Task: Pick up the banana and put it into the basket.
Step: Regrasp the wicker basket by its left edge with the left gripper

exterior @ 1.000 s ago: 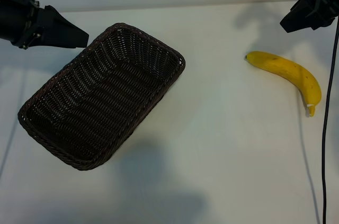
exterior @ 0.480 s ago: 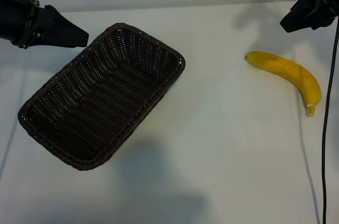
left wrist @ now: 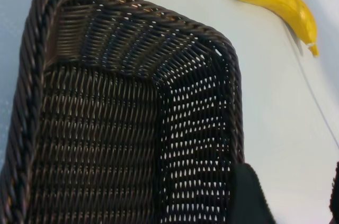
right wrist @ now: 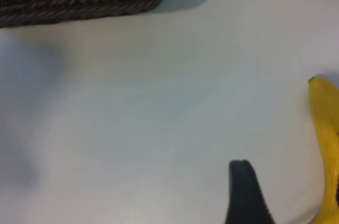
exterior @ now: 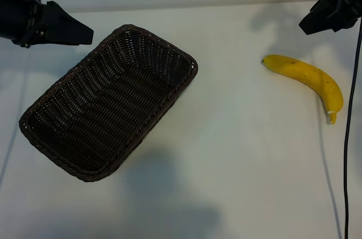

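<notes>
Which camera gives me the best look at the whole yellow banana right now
The exterior view: the curved yellow banana lies whole and unobstructed on the white table, stem tip included. The left wrist view also shows it whole but far off in a corner. The right wrist view catches only a cropped part at its edge.

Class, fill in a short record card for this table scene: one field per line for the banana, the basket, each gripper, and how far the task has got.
banana: lies on the white table, right side of the exterior view, untouched
basket: left of the banana, apart from it, nothing inside
left gripper: open, holds nothing, by the basket's far left corner
right gripper: open, holds nothing, above and beyond the banana
cable: runs along the right edge of the view
task: banana not yet picked up
</notes>
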`<action>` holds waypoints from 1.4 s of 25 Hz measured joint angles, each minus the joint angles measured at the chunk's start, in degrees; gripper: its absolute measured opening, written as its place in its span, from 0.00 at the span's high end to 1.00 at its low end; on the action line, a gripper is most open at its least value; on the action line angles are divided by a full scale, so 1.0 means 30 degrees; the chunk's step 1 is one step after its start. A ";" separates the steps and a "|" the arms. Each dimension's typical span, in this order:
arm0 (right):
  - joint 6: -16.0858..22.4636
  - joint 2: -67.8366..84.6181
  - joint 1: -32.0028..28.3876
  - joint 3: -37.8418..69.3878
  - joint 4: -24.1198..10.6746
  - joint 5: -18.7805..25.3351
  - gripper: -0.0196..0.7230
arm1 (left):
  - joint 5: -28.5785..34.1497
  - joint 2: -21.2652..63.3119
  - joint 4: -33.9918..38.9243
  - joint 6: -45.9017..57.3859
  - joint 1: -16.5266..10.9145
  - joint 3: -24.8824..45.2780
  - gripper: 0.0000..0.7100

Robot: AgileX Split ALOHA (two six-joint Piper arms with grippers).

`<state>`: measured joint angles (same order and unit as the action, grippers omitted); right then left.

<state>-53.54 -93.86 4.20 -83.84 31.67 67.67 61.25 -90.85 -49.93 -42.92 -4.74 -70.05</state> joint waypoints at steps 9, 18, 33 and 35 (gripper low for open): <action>0.0000 0.0000 0.0000 0.0000 0.0000 0.0000 0.41 | 0.0855 0.0000 0.0163 0.1998 0.0000 0.0000 0.40; 0.0000 0.0000 0.0000 0.0000 0.0000 0.0000 0.41 | 0.1219 0.1649 0.3667 0.5529 0.0000 0.0000 0.40; 0.0000 0.0000 0.0000 0.0000 0.0000 0.0000 0.41 | 0.1960 0.7400 1.1296 1.3047 0.0000 0.0000 0.40; 0.0000 0.0000 0.0000 0.0000 0.0000 0.0000 0.41 | 0.1960 0.7695 1.1611 1.3467 0.0000 0.0000 0.40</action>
<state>-53.54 -93.86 4.20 -83.84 31.67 67.67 67.13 -67.77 -15.10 -2.52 -4.74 -70.05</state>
